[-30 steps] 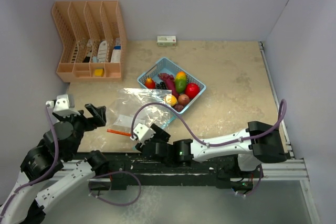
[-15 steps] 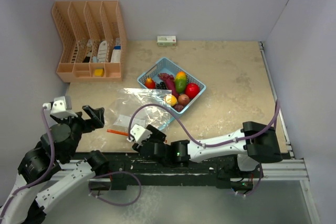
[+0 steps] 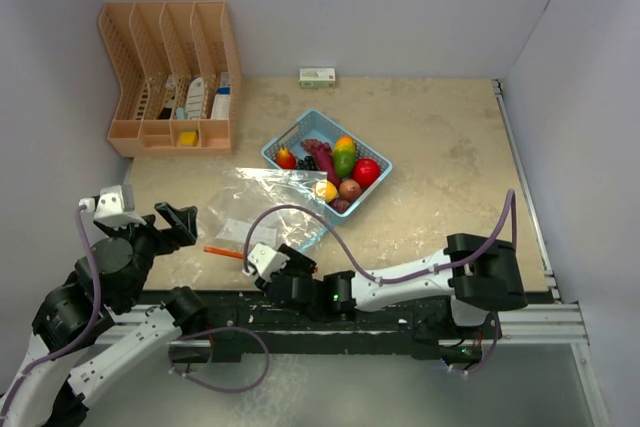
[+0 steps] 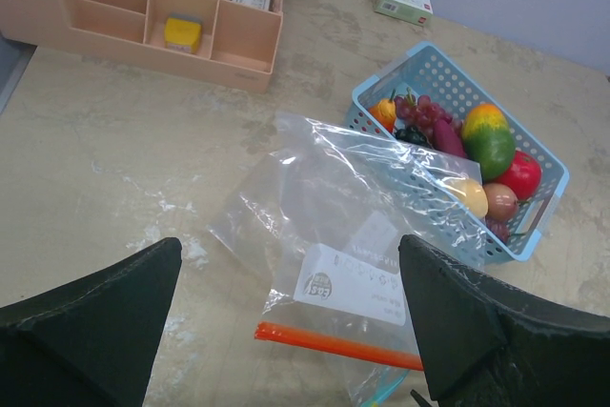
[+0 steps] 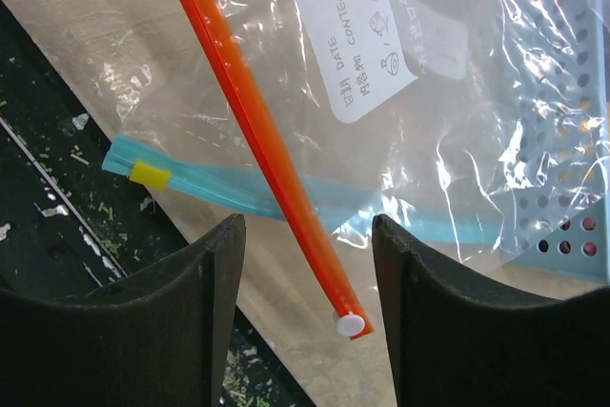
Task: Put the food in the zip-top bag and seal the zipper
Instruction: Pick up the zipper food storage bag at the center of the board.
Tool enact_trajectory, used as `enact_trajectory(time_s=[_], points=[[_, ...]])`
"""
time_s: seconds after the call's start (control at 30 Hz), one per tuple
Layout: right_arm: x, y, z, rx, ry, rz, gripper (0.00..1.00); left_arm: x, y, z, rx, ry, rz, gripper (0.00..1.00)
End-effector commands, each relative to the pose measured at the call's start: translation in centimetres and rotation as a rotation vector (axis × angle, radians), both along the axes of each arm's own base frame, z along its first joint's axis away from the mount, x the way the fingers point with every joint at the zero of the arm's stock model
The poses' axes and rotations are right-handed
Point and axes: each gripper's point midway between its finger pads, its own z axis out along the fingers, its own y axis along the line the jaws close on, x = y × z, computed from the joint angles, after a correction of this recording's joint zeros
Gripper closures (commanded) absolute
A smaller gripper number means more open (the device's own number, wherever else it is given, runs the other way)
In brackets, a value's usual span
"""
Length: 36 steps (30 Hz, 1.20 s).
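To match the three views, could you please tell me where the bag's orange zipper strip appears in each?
Top external: orange zipper strip lower left, at near edge of the bag.
Left wrist: strip at bottom centre, nearly horizontal.
Right wrist: strip runs diagonally through the middle.
Shared landmark: the bag's white label.

zip-top bag [image 5: 381, 111] cropped at top (right wrist view), basket [image 5: 581, 140] mostly off-frame

Your count: one zip-top bag [image 3: 268, 209], mid-frame. One blue basket [image 3: 288, 132] above it, with eight food pieces told apart:
- one mango [image 3: 344, 160]
- one red pepper [image 3: 366, 172]
- one lemon [image 3: 325, 190]
- one sweet potato [image 3: 320, 149]
- one grape bunch [image 3: 308, 162]
- two brown balls [image 3: 349, 188]
- one small red-orange piece [image 3: 286, 158]

One orange rack [image 3: 215, 37], upper left, with four upright slots. One small box [image 3: 317, 76], top centre.
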Motion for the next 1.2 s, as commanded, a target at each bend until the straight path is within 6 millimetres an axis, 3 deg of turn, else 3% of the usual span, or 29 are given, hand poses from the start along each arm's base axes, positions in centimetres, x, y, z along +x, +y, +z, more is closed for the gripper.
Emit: enact_trajectory(time_s=[0.0, 0.2, 0.37, 0.6, 0.87, 1.03, 1.17], points=[[0.6, 0.7, 0.2, 0.023, -0.041, -0.025, 0.42, -0.2, 0.0, 1.3, -0.045, -0.030, -0.003, 0.01], [1.7, 0.0, -0.8, 0.003, -0.075, -0.069, 0.53, -0.4, 0.1, 1.2, -0.047, -0.032, -0.006, 0.01], [2.1, -0.1, 0.4, 0.026, -0.084, -0.077, 0.63, -0.4, 0.2, 1.2, -0.048, -0.032, -0.008, 0.01], [3.3, -1.2, 4.2, 0.107, -0.076, -0.150, 1.00, -0.2, -0.5, 1.4, -0.035, -0.031, -0.032, 0.01], [6.3, -3.5, 8.4, 0.327, 0.031, -0.264, 1.00, 0.0, -2.2, 2.0, -0.033, -0.052, -0.121, 0.00], [8.4, -5.3, 10.9, 0.478, 0.079, -0.336, 1.00, 0.0, -5.7, 2.9, -0.066, -0.101, -0.290, 0.05], [9.1, -5.3, 12.8, 0.558, 0.072, -0.330, 1.00, 0.5, -8.8, 2.6, -0.107, -0.108, -0.394, 0.01]])
